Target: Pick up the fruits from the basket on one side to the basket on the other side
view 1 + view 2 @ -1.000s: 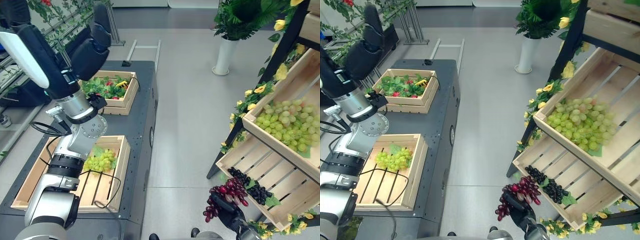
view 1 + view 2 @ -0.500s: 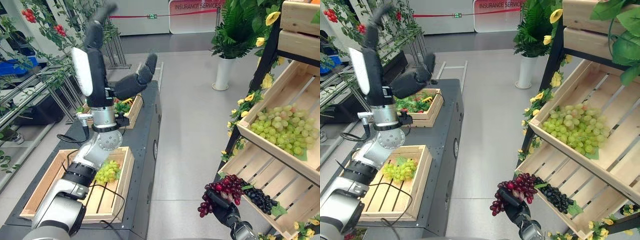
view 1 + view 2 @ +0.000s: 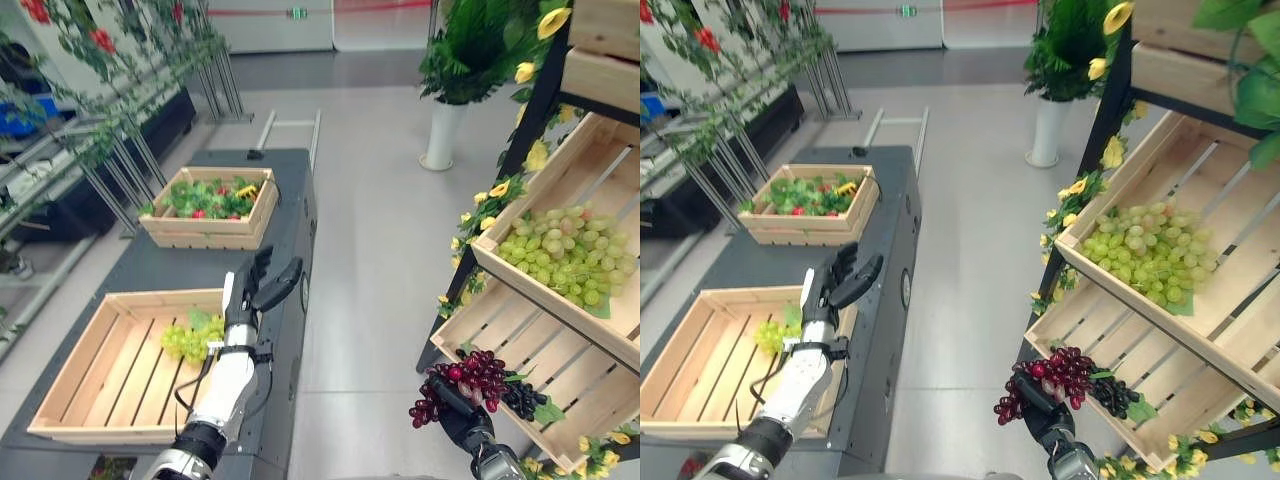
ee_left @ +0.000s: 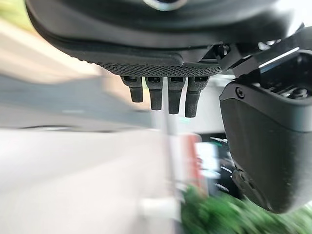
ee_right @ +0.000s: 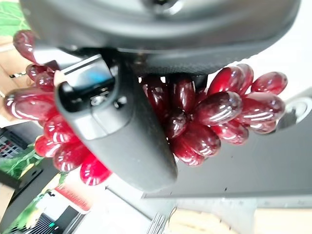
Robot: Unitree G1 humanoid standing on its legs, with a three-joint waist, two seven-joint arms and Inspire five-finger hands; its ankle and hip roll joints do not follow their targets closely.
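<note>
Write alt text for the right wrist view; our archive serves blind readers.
The right hand is curled round a bunch of glossy red grapes, its dark thumb lying across the front of the cluster. Grapes bulge out on both sides of the hand.

red grapes [image 5: 214, 109]: partly hidden by right robot hand [image 5: 117, 122] | left wrist background: blurred
</note>
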